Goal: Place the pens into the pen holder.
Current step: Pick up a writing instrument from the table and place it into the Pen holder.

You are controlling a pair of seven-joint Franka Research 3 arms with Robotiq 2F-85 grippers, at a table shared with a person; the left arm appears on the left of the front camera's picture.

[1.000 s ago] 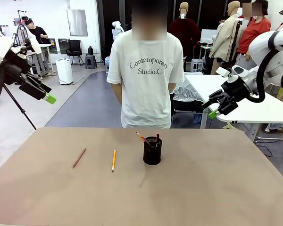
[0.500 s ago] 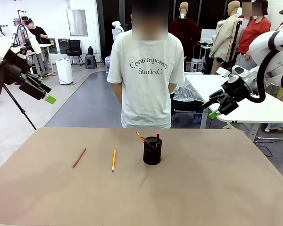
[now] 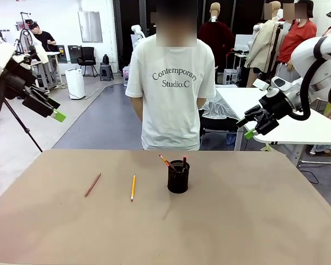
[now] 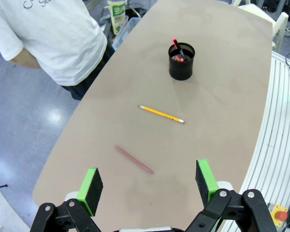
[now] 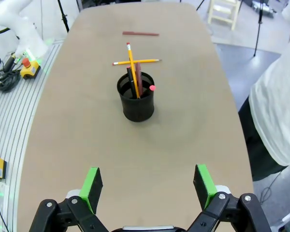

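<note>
The pen holder (image 5: 137, 104) stood upright on the table (image 5: 87, 145), straight ahead of the right gripper (image 5: 147, 183) and in line with the gap between its fingers (image 5: 92, 182); several pens (image 5: 134, 79) leaned inside it, among them a yellow one, a brownish one and one with a red tip. Beyond the holder from those fingers a yellow pencil (image 5: 135, 62) lay flat on the table, and farther beyond lay a reddish-brown pencil (image 5: 140, 34); the two were apart from each other and from the holder. From the left gripper (image 4: 150, 182) the order ran the other way; the reddish-brown pencil lay just ahead of the gap between its green pads, the yellow pencil farther ahead, and the holder farthest and slightly towards the right-hand finger. Both grippers hung high above the table, well apart from every pen; the fingers of each stood wide apart and held nothing. A person (image 3: 171, 88) in a white T-shirt stood at the far edge of the table, behind the holder.
</note>
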